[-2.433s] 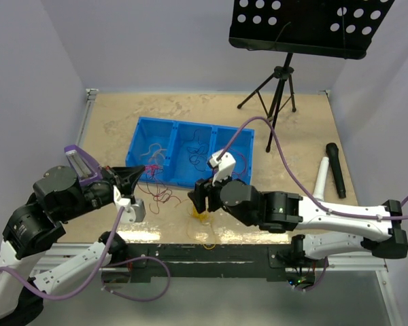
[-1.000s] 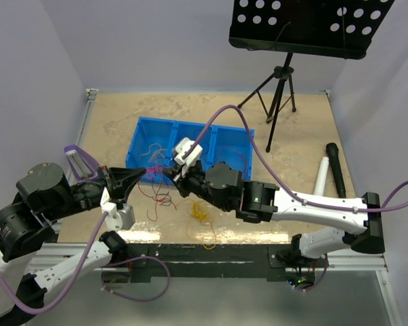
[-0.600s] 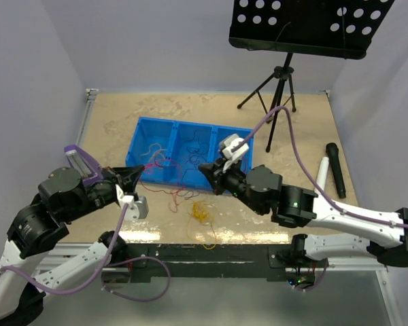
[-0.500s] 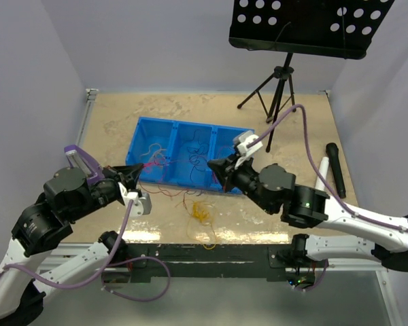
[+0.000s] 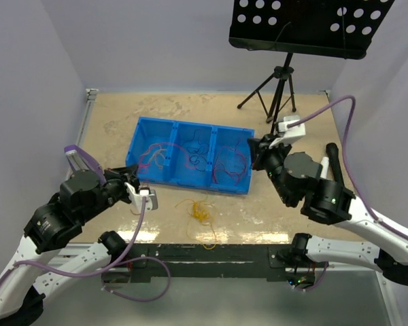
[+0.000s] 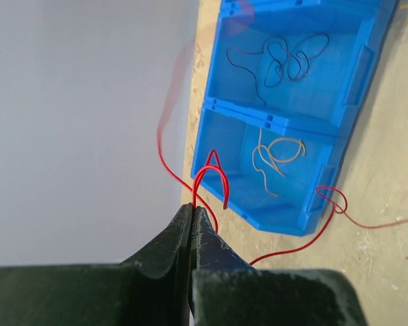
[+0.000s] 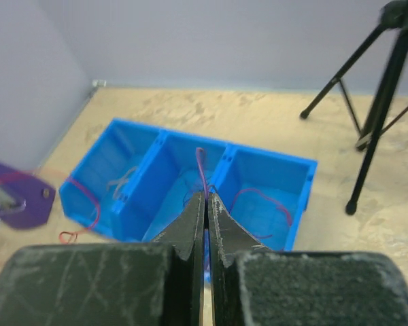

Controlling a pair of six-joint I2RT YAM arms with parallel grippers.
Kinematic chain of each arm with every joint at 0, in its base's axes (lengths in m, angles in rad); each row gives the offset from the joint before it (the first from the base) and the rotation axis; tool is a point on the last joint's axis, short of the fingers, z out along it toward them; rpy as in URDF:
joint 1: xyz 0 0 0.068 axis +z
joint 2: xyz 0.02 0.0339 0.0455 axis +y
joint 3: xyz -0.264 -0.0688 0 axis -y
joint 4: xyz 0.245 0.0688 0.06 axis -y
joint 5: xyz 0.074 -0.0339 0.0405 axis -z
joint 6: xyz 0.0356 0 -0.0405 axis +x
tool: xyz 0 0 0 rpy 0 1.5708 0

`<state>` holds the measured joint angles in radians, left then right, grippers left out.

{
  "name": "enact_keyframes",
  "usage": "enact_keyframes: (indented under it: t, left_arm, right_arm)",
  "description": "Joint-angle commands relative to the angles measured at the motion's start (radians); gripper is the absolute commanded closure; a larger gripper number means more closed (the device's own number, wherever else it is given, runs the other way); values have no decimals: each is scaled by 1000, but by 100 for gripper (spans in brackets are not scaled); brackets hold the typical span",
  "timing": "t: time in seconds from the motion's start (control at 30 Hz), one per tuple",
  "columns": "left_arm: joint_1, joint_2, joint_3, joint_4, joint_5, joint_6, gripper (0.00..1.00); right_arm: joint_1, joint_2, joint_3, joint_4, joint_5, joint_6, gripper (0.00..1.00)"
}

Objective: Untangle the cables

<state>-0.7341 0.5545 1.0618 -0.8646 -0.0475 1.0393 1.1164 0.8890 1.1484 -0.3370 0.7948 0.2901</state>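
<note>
My left gripper (image 6: 192, 206) is shut on a thin red cable (image 6: 217, 178) that loops up from the fingertips and trails over the table (image 6: 367, 170). Seen from above, the left gripper (image 5: 130, 175) sits at the left end of the blue three-compartment tray (image 5: 190, 178). At the tray's right end, my right gripper (image 5: 254, 148) is shut on a purple cable (image 7: 201, 166) standing up from its tips (image 7: 205, 195). A dark cable (image 6: 279, 58) lies in the middle compartment and a pale one (image 6: 279, 153) in the left. A curly yellow cable (image 5: 198, 210) rests on the table near the front.
A black tripod (image 5: 279, 88) carrying a perforated music stand (image 5: 306, 27) rises at the back right. A black microphone (image 5: 332, 153) lies at the right, partly behind my right arm. A reddish cable (image 5: 230, 166) lies in the tray's right compartment.
My right gripper has swung right and back, from the tray's middle to its right end, taking the purple cable along. The left gripper drew slightly back and lower with the red cable. The yellow cable stayed put.
</note>
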Motion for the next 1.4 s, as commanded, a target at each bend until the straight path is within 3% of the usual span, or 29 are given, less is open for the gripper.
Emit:
enact_keyframes:
  t: [0.0,0.13,0.27,0.63,1.0,1.37]
  left_arm:
    - [2,-30,-54,-48,-81,54,100]
    - [2,-44,-94,-86,-92,76,100]
    - [2,-48,-86,-91,-71,67,100]
    - [2,-14,139,-76,43,-10,100]
    - [2,-19,276,-76,175,-19,100]
    - [2,-15,339,16,218,-64,100]
  right_arm:
    - [-13,-42,141,10,188,-48,100]
    - [-12,-51,203,39,233,-103,100]
    - [-13,-9,238,44,176,-109,100]
    - [-26,241,209,190,20,-75,100]
    - [-154,540,203,319,-111,-19,100]
    - [-181,691,134,391,-221,43,100]
